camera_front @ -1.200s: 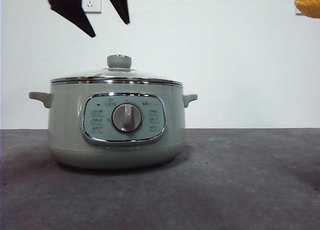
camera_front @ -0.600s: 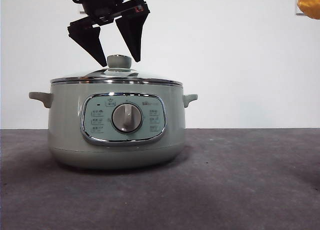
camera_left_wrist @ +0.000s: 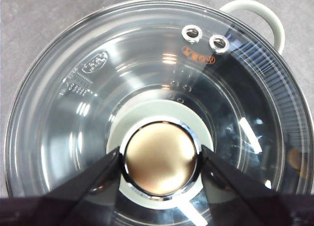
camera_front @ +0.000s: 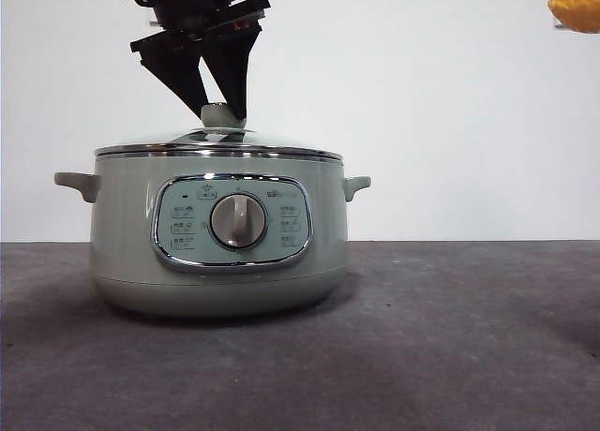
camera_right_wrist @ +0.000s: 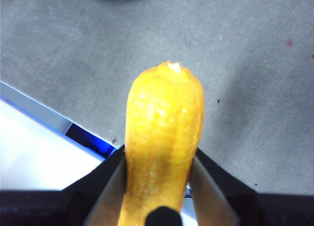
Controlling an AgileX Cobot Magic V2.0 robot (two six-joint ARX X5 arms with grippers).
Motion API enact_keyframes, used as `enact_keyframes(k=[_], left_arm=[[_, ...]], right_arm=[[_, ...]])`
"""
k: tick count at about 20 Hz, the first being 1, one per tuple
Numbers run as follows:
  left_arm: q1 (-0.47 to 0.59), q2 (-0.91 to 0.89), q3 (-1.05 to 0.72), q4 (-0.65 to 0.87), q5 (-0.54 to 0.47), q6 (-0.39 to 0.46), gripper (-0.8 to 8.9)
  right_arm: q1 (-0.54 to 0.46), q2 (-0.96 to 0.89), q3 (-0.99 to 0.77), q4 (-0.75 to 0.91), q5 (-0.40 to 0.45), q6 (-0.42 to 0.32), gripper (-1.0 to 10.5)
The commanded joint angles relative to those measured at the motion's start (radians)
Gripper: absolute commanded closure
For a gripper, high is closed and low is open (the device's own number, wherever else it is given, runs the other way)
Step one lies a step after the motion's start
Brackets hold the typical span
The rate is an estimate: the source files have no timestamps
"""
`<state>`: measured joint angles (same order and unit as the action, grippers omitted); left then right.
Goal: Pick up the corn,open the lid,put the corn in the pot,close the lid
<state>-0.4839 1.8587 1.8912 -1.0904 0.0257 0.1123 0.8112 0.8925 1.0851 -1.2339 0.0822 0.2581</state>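
I see left gripper [camera_front: 217,108] down on lid [camera_front: 150,142], jaws closed against both sides of pale green knob [camera_left_wrist: 160,158], chrome cap between them. Lid sits flat on pot [camera_front: 122,253], steel rim touching pot edge all around. Pot stands on grey table [camera_front: 450,356], dial [camera_front: 237,220] facing camera. Right gripper [camera_right_wrist: 159,159] clamps corn [camera_right_wrist: 164,132], tapered end sticking out past jaws. Corn [camera_front: 577,5] held high at upper corner of front view, well apart from pot.

One pot [camera_front: 220,248], one lid [camera_left_wrist: 157,108], one corn [camera_right_wrist: 164,137].
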Motion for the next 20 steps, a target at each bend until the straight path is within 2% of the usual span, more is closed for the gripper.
enact_keyframes(k=[1,2,9,13,16,20], left_arm=[[0.001,0.032,-0.003,-0.005,0.005,0.012,7.69],[0.001,0.040,-0.003,-0.006,0.011,0.014,8.28],[0.008,-0.018,-0.002,0.034,0.006,0.019,8.23],[0.038,-0.098,-0.002,0.040,0.003,0.019,8.23],[0.075,-0.171,-0.002,0.039,0.002,0.019,8.23],[0.145,-0.255,-0.002,0.023,0.000,0.024,8.23]], right_arm=[[0.000,0.000,0.000,0.003,0.004,0.020,9.6],[0.000,0.000,0.000,0.003,0.004,0.027,9.6],[-0.001,0.002,0.000,0.017,0.004,0.035,9.6],[-0.001,0.040,0.002,0.092,-0.004,0.064,9.6],[-0.001,0.129,0.045,0.139,-0.034,0.064,9.6],[-0.001,0.311,0.198,0.195,-0.068,0.035,9.6]])
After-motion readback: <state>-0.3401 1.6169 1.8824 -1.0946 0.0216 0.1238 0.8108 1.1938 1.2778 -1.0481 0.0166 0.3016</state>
